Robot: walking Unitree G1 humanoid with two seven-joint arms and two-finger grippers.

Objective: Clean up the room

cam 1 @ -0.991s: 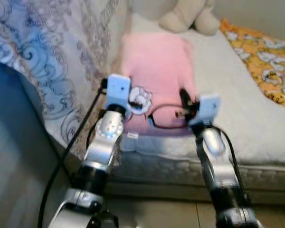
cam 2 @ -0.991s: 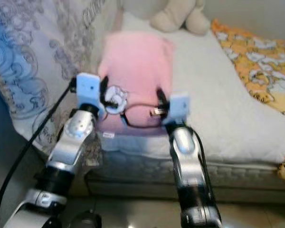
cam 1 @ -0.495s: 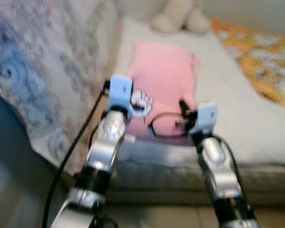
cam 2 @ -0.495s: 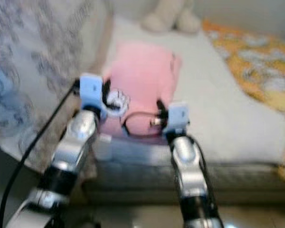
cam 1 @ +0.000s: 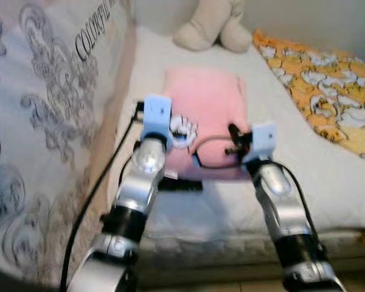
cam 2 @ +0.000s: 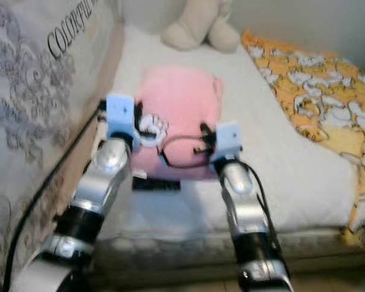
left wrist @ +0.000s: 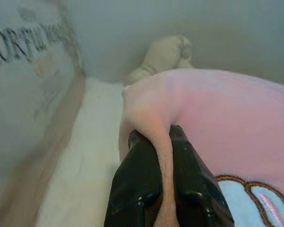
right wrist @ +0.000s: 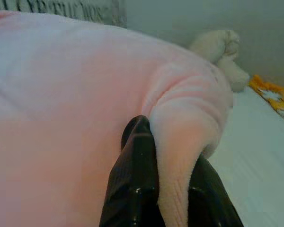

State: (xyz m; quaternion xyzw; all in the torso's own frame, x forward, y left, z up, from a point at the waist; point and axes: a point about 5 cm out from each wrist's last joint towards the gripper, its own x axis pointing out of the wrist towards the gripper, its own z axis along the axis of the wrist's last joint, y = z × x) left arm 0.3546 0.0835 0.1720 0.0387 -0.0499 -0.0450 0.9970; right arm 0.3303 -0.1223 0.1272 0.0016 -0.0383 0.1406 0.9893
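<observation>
From the head views I see both of my arms reaching forward over the near edge of the bed (cam 1: 328, 182), elbows low, wrists raised. The left hand (left wrist: 162, 142) and right hand (right wrist: 168, 137) sit at the two near corners of the pink pillow (cam 1: 207, 106), which they hold over the white sheet toward the bed's left edge, beside the patterned hanging cloth (cam 1: 42, 121). The blue wrist blocks cover the fingers here, so the grip itself is hidden. A dark flat object (cam 2: 156, 184) lies on the sheet just under the left forearm; I cannot tell what it is. A beige plush toy (cam 1: 210, 27) sits at the far edge, its top cut off, and an orange printed quilt (cam 1: 328, 91) covers the right side.

In the left wrist view, my two black fingers (left wrist: 135, 184) are closed on a fold of the pink pillow.

In the right wrist view, the fingers (right wrist: 137, 175) likewise pinch a thick pink fold.
</observation>
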